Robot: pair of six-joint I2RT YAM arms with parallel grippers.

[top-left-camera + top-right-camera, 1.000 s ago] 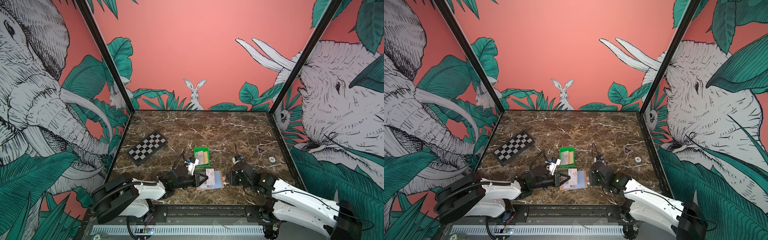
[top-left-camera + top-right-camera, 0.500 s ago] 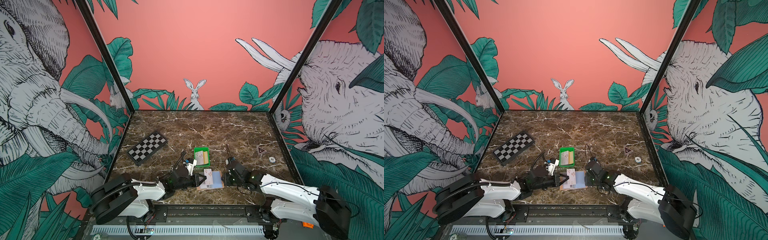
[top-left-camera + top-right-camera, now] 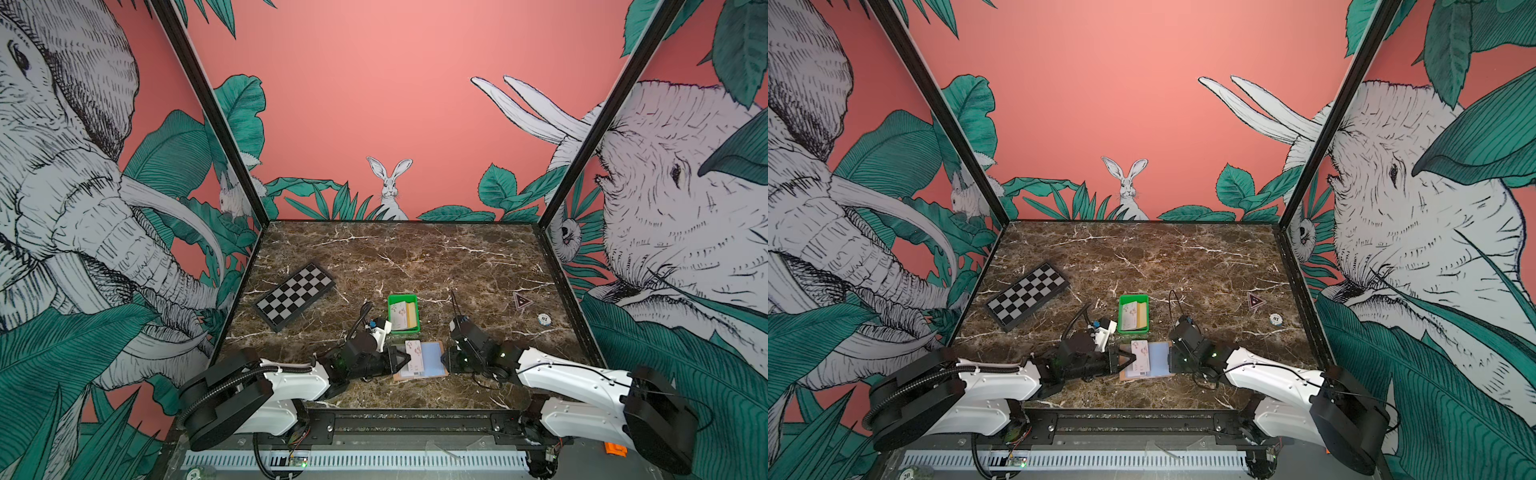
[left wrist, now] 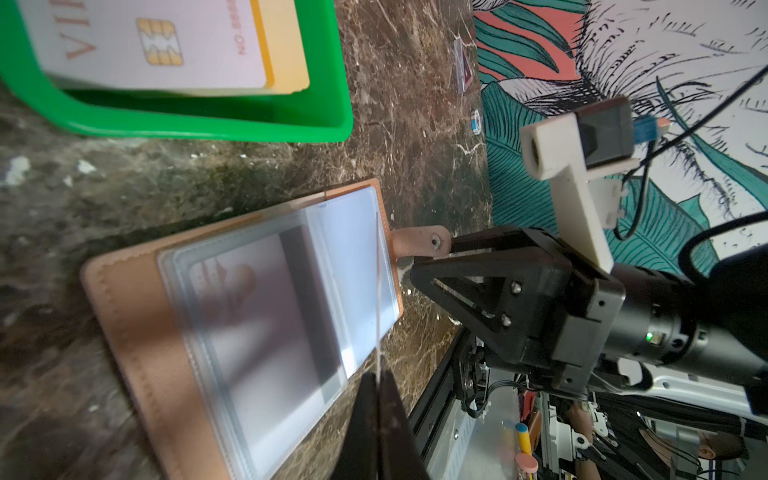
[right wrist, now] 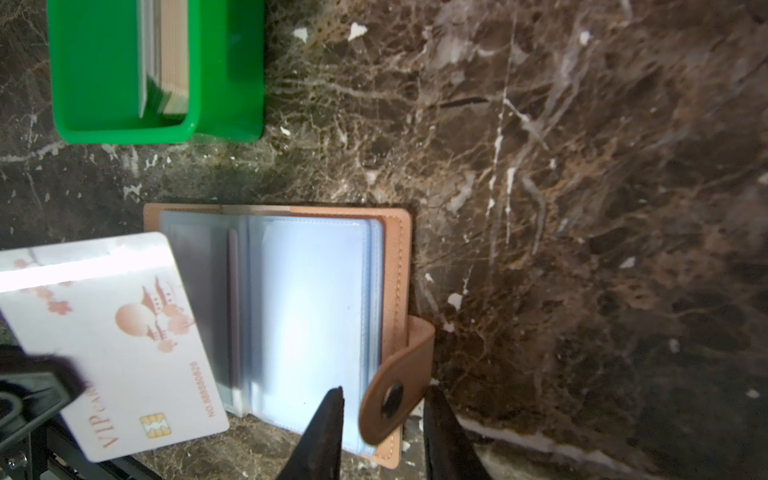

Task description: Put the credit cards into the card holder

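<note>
- Card holder (image 5: 386, 291): tan folding wallet, lying open on the marble counter (image 3: 415, 257) near its front edge; pale blue clear sleeves face up. A card seems to sit already in one sleeve in the left wrist view, though blur leaves this uncertain.
- Snap tab (image 5: 397, 382): curls up from the holder's edge, between the fingers of the right gripper (image 5: 382, 415).
- Right gripper: fingers stand apart on either side of the tab; whether they touch it cannot be told.
- Left gripper (image 4: 379, 388): fingers closed on one white credit card (image 5: 120, 332), held edge-on over the open sleeves, not yet inserted.
- Remaining credit cards (image 3: 402, 316): a stack, white on top with a yellowish one beside, standing in the green tray (image 3: 402, 297) just behind the holder.
- Progress, judged: early; one card in hand, at most one stowed, the stack left to move.
- Unrelated: checkered board (image 3: 295, 296), far left.
</note>
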